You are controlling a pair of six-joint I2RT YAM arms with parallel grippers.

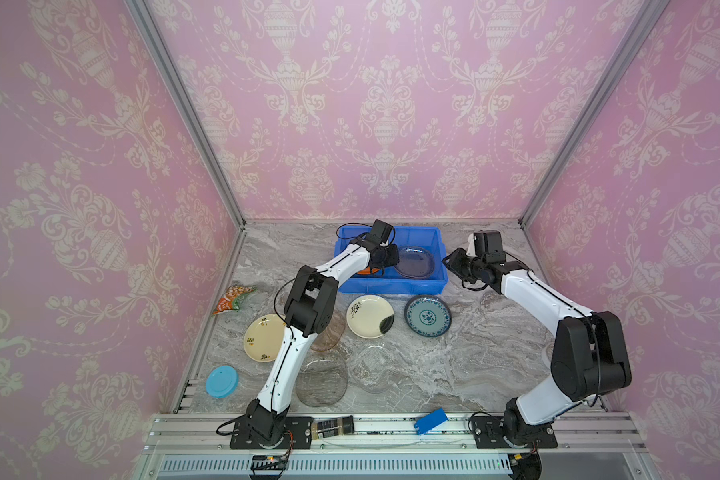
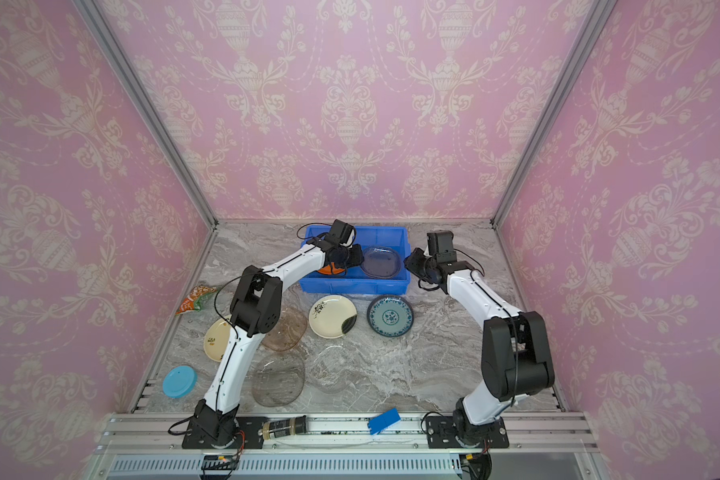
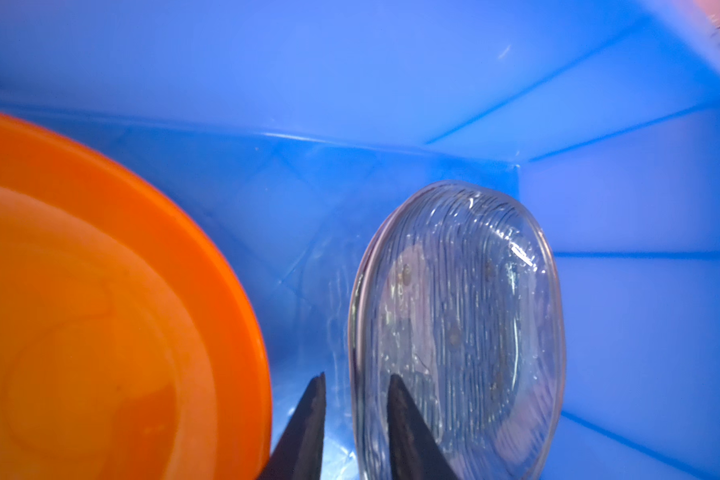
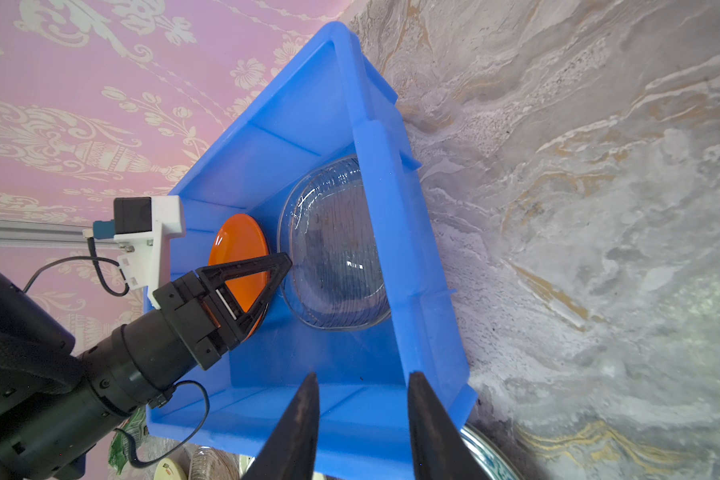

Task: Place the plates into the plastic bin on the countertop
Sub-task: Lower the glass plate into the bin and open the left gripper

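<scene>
The blue plastic bin (image 1: 391,286) (image 4: 391,208) stands at the back of the marble countertop (image 1: 474,353). An orange plate (image 1: 366,271) (image 3: 100,311) and a clear glass plate (image 1: 414,262) (image 3: 466,311) lie inside it. My left gripper (image 1: 387,255) (image 3: 356,376) is down in the bin, open, its jaws astride the glass plate's rim with a gap showing. My right gripper (image 1: 452,262) (image 4: 364,376) hovers open and empty at the bin's right end. In front of the bin lie a cream plate (image 1: 370,316), a blue-patterned plate (image 1: 427,315), a cream floral plate (image 1: 262,337), and amber (image 1: 333,332), smoky (image 1: 323,380) and clear (image 1: 375,370) glass plates.
An orange-green fan-shaped piece (image 1: 233,298) lies at the left edge, and a light blue round lid (image 1: 222,381) sits near the front left corner. On the front rail rest a small jar (image 1: 332,427) and a blue card (image 1: 430,420). The left arm's elbow hangs over the amber plate.
</scene>
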